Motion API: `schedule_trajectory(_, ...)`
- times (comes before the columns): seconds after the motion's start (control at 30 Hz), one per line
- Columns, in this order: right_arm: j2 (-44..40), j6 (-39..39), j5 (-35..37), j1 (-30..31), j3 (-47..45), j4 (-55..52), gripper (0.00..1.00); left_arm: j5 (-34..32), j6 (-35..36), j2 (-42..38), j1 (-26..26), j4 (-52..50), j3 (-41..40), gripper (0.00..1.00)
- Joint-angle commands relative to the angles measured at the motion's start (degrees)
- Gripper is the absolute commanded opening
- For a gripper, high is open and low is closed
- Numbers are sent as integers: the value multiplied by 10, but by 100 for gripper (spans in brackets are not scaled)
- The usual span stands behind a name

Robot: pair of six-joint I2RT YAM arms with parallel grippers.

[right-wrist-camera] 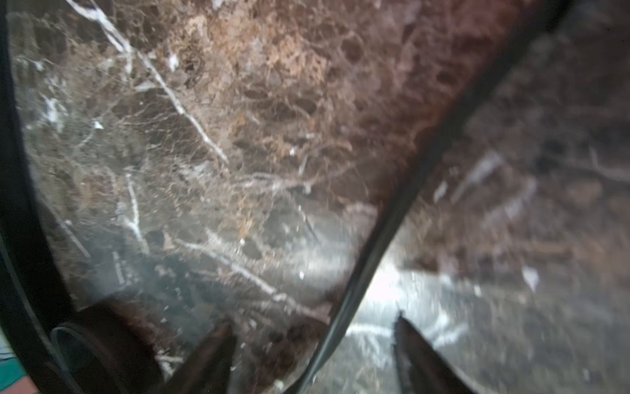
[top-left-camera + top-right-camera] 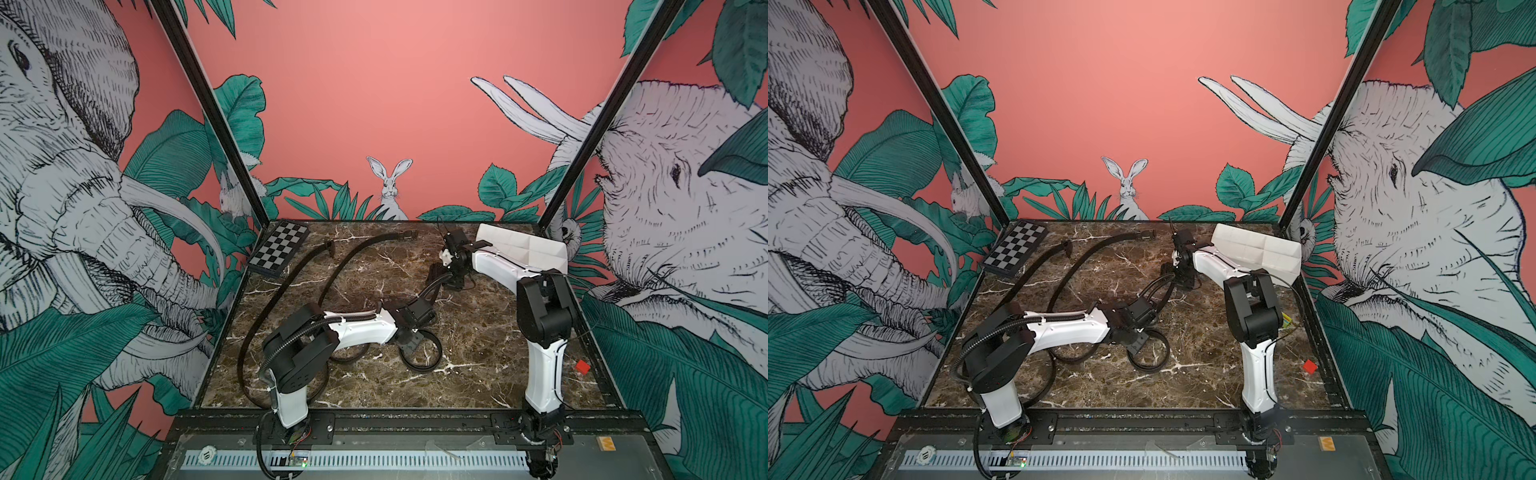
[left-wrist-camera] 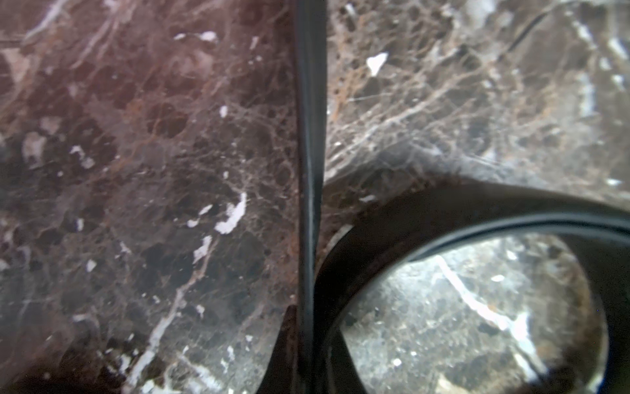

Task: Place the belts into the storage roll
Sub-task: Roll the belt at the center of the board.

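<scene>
Brown veined marble worktop (image 2: 478, 357), walled by a pink jungle mural (image 2: 374, 104). Left end effector (image 2: 408, 344) is clenched on a belt (image 3: 308, 170) standing on edge; right end effector (image 1: 312, 341) is released, a strap (image 1: 392, 211) between its fingers. Storage roll (image 2: 536, 249) sits just beyond it; other belts (image 2: 347, 261) curve left of both.

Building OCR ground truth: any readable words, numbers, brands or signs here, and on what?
No text reads clearly anywhere.
Orange sticker on the front metal plate: pale mark, too blurred to read.
White round cap on that plate: dark marks, too small to read.
Black-and-white checkerboard, white creased storage roll, black flat belts, small red block: no print seen.
</scene>
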Motion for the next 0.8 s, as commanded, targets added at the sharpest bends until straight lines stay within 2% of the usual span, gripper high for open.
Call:
schedule_trajectory(0.0,18,21,-2,2,1,-1,57,-86,-33,6,1,-35,-7,7)
schedule_trajectory(0.13,-8,15,12,2,-62,2,35,-117,-52,41,2,-61,24,10)
schedule_trajectory(0.23,-34,5,24,2,-117,1,22,-120,-59,55,1,-58,26,21)
schedule_trajectory(0.43,-110,10,53,0,-239,20,2,-122,-76,87,1,-66,32,16)
schedule_trajectory(0.63,-176,22,72,-9,-321,31,0,-127,-88,122,11,-80,49,15)
schedule_trajectory(0.77,-216,20,79,-33,-370,38,0,-96,-96,138,37,-70,51,14)
